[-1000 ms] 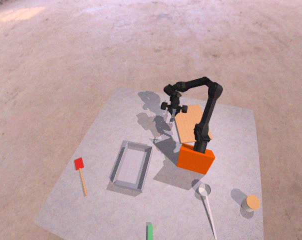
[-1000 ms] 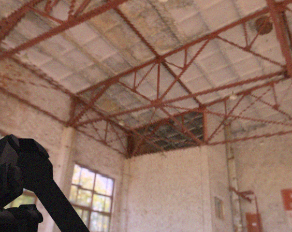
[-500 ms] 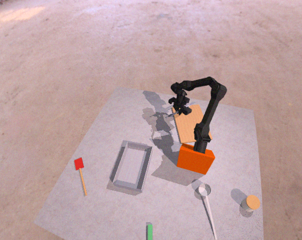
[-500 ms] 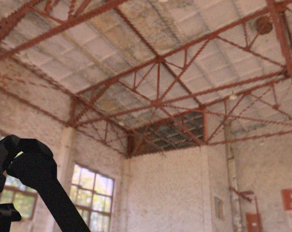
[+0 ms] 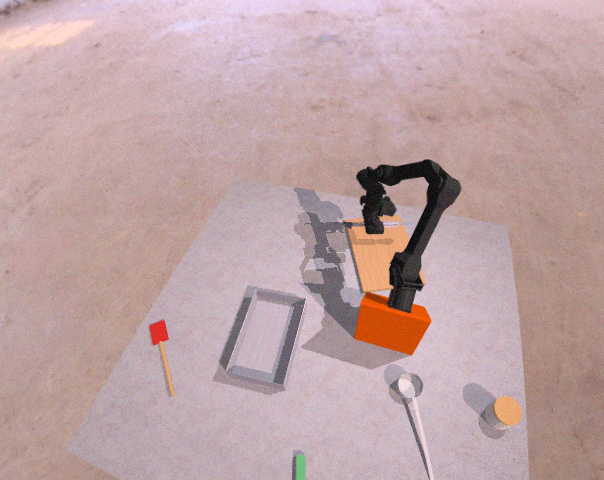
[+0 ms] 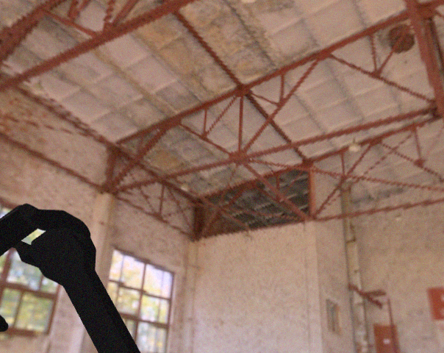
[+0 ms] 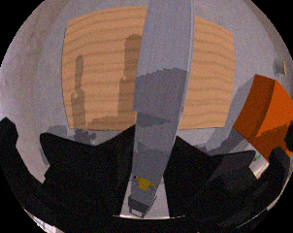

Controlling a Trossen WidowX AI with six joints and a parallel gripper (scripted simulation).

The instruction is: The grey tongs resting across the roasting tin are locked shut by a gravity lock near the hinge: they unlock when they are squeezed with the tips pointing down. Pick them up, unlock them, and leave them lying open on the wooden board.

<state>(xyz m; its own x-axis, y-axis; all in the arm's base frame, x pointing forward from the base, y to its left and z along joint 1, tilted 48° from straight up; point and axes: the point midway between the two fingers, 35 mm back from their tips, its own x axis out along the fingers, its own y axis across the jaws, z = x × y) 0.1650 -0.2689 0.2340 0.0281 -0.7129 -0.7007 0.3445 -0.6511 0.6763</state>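
Note:
The grey tongs (image 5: 391,223) (image 7: 163,53) lie between the fingers of my gripper (image 5: 374,230) (image 7: 148,130), which is shut on them. In the top view they look roughly level and stick out on both sides of the fingers, over the far end of the wooden board (image 5: 382,268) (image 7: 211,73). The wrist view shows them as one long grey bar with a yellow mark at the near end. Whether the arms are locked or spread cannot be told. The roasting tin (image 5: 291,341) stands empty left of the arm's base. The exterior view shows only part of the arm.
The orange base (image 5: 390,328) (image 7: 255,104) stands just beyond the board's near end. A red-headed spatula (image 5: 158,332) lies left of the tin. A long-handled ladle (image 5: 420,428), a wooden-lidded jar (image 5: 506,411) and a green bar (image 5: 300,467) are at the front.

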